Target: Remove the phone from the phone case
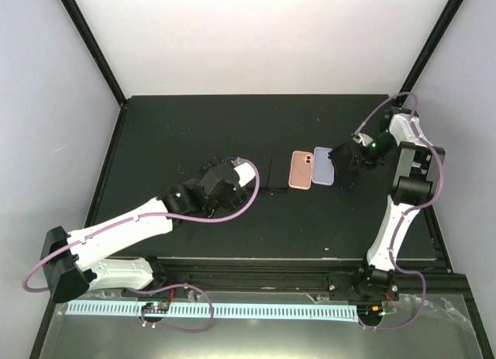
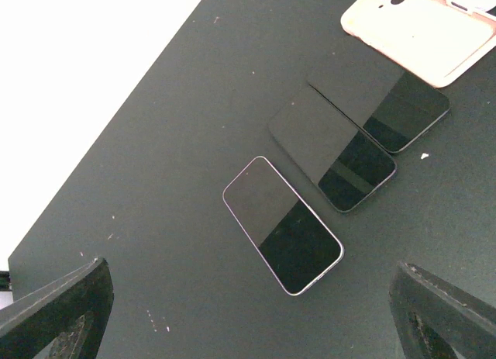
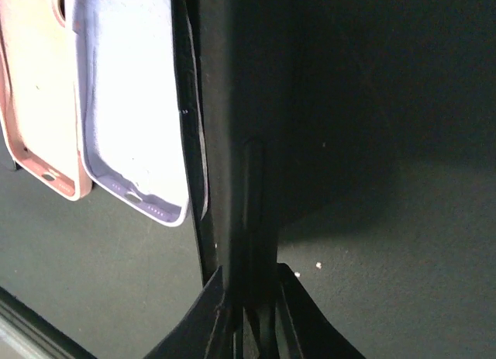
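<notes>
Three bare phones lie screen up in a row on the black table: the nearest phone [image 2: 283, 225], a middle one [image 2: 333, 157] and a far one [image 2: 387, 103]. My left gripper [image 2: 252, 328] hangs open above them, touching nothing. To their right lie an empty pink case [image 1: 300, 170] and an empty lavender case [image 1: 323, 167]. My right gripper [image 3: 249, 297] is shut on a thin dark phone case [image 3: 232, 103], seen edge-on just right of the lavender case [image 3: 132, 103]. Whether a phone sits inside it I cannot tell.
The black table [image 1: 194, 126] ends in raised black frame rails at the sides and front. White walls rise behind and to both sides. The left arm [image 1: 124, 223] stretches across the left half, and the right arm [image 1: 403, 181] stands along the right edge.
</notes>
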